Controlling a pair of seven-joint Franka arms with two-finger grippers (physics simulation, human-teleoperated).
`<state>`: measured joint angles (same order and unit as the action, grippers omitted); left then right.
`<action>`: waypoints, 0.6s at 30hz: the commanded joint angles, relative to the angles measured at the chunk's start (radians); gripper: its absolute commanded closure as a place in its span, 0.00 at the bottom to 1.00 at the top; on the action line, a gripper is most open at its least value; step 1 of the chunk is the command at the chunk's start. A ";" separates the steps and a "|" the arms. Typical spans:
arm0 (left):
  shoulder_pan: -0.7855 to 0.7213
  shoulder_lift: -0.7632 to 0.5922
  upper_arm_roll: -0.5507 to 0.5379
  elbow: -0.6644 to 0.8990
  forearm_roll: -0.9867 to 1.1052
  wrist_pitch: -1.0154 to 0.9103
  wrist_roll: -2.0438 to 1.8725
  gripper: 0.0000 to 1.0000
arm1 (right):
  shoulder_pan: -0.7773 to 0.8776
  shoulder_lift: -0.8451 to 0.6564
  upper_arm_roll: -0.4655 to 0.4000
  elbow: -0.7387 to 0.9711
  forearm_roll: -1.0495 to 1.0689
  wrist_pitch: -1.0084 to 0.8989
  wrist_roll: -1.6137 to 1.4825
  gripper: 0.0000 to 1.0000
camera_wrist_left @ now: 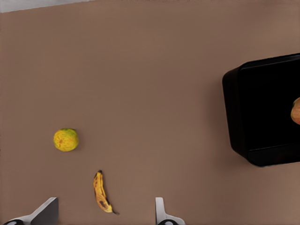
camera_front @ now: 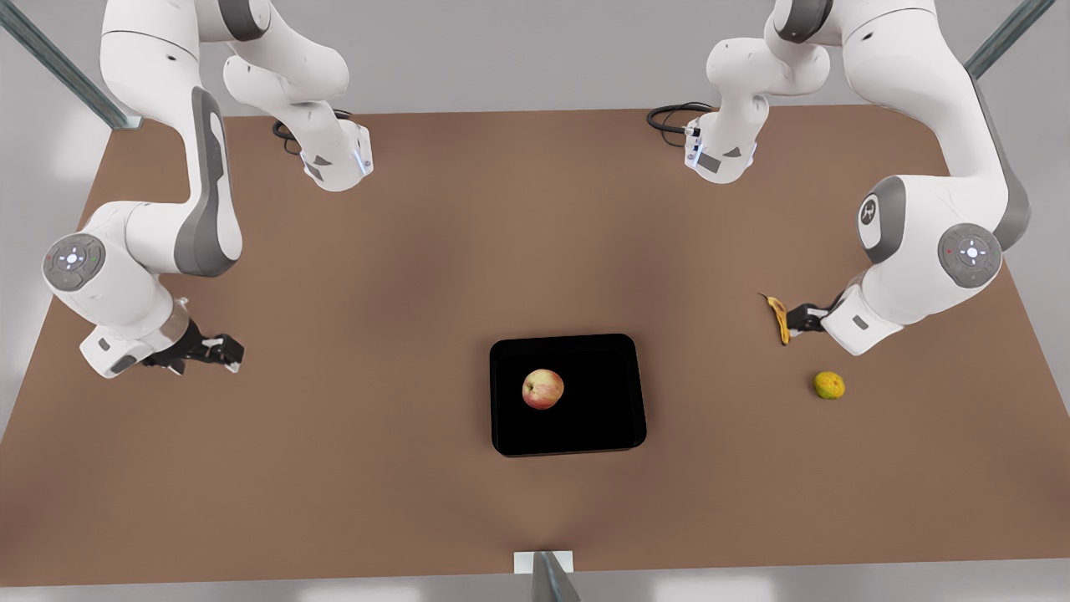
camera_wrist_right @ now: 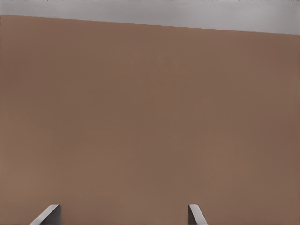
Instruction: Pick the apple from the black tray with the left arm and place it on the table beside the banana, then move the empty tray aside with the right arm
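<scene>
A black tray (camera_front: 568, 395) sits nearest the camera in the front view, on the brown table (camera_front: 418, 251), with the apple (camera_front: 542, 389) resting inside it, toward the side of the front view's left. In the left wrist view the tray (camera_wrist_left: 243, 117) is cut off by the frame edge and only a sliver of the apple (camera_wrist_left: 296, 111) shows there.

Farther back, at the front view's right, the left gripper (camera_front: 792, 318) hangs high above the banana (camera_front: 780, 318), its dark fingers partly covering the fruit so that contact cannot be judged. The wrist camera settles more: the banana (camera_wrist_left: 101, 192) lies on the table well below the two spread fingertips (camera_wrist_left: 47, 211), which grasp nothing, and a small yellow-green fruit (camera_wrist_left: 65, 139) lies beyond the fingers, near the banana but apart from it. The front view shows that same fruit (camera_front: 829, 385) well clear of the tray.

At the front view's left, the right gripper (camera_front: 219, 351) waits high over bare table, far from the tray. Its wrist camera shows the fingertips (camera_wrist_right: 48, 214) held wide apart and empty, with the table edge (camera_wrist_right: 150, 26) ahead of them.
</scene>
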<state>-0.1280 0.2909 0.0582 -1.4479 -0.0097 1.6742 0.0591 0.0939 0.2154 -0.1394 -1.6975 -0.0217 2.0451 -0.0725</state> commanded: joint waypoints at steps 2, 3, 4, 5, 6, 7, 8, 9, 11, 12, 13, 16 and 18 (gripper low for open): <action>-0.019 0.001 -0.001 0.007 0.008 0.029 0.013 0.00 | 0.001 -0.001 0.000 0.001 0.002 0.060 -0.018 0.00; -0.082 0.008 -0.001 0.018 0.004 0.027 -0.008 0.00 | -0.002 0.001 0.000 0.004 0.006 0.060 -0.017 0.00; -0.154 0.020 -0.003 0.024 -0.009 0.025 -0.105 0.00 | -0.005 0.058 -0.003 0.025 0.006 0.061 -0.018 0.00; -0.242 0.037 -0.003 0.031 -0.013 0.025 -0.244 0.00 | -0.005 0.150 -0.003 0.113 0.011 0.060 -0.020 0.00; -0.312 0.057 -0.005 0.032 -0.024 0.030 -0.373 0.00 | -0.005 0.237 -0.003 0.154 0.039 0.063 -0.023 0.00; -0.351 0.086 -0.005 0.043 -0.036 0.039 -0.453 0.00 | -0.007 0.285 -0.005 0.199 0.045 0.063 -0.023 0.00; -0.393 0.131 -0.005 0.092 -0.036 0.052 -0.456 0.00 | -0.007 0.286 -0.003 0.200 0.045 0.061 -0.021 0.00; -0.450 0.168 -0.005 0.096 -0.032 0.134 -0.570 0.00 | -0.005 0.257 -0.005 0.222 0.045 0.047 -0.023 0.00; -0.525 0.252 -0.005 0.121 0.002 0.223 -0.778 0.00 | -0.005 0.190 -0.014 0.294 0.043 -0.163 -0.026 0.00; -0.533 0.289 -0.017 0.142 -0.004 0.229 -0.832 0.00 | -0.005 0.190 -0.011 0.340 0.043 -0.224 -0.026 0.00; -0.542 0.332 -0.043 0.155 -0.003 0.289 -0.947 0.00 | -0.005 0.197 -0.009 0.340 0.043 -0.224 -0.026 0.00; -0.591 0.395 -0.044 0.161 0.005 0.303 -1.096 0.00 | -0.007 0.211 -0.011 0.341 0.046 -0.224 -0.024 0.00; -0.625 0.427 -0.043 0.149 0.001 0.381 -1.130 0.00 | -0.007 0.211 -0.011 0.341 0.046 -0.224 -0.024 0.00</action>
<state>-0.7441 0.7096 0.0151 -1.2971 -0.0110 1.9338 -0.4111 0.0874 0.4272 -0.1500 -1.3572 0.0219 1.8866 -0.0853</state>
